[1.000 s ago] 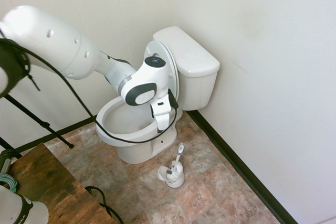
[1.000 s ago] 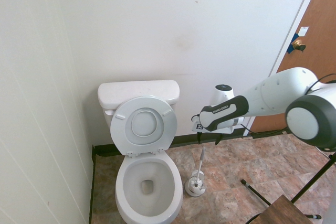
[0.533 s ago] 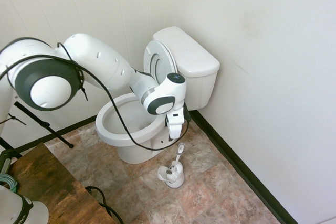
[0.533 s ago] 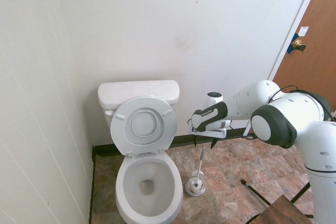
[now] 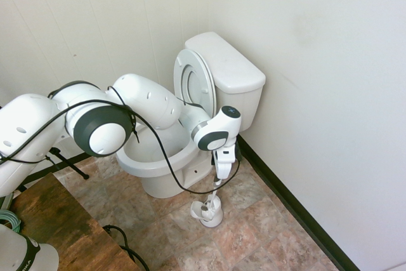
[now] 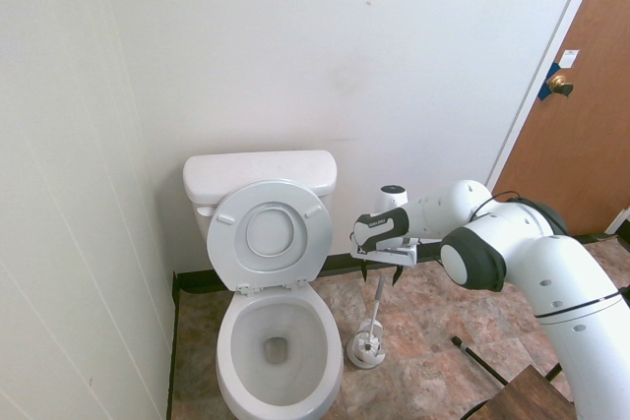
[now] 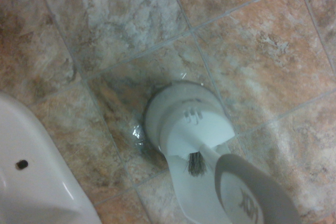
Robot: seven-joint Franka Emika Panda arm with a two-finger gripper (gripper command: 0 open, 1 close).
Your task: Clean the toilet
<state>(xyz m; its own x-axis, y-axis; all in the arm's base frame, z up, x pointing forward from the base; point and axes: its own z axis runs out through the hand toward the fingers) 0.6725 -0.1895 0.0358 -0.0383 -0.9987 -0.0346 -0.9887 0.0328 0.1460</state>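
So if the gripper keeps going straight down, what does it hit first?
Most likely the top of the brush handle, standing in its holder beside the toilet; the gripper hangs just above it.

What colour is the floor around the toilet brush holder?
The floor has marbled tiles, reddish-brown and grey, with thin pale grout lines. The wrist view shows it best.

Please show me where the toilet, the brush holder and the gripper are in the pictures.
toilet point(image 6: 279, 346), second exterior view, inside of the bowl.
brush holder point(image 7: 181, 116), wrist view, its round top.
gripper point(image 5: 221, 176), first exterior view, between the fingertips above the brush handle.
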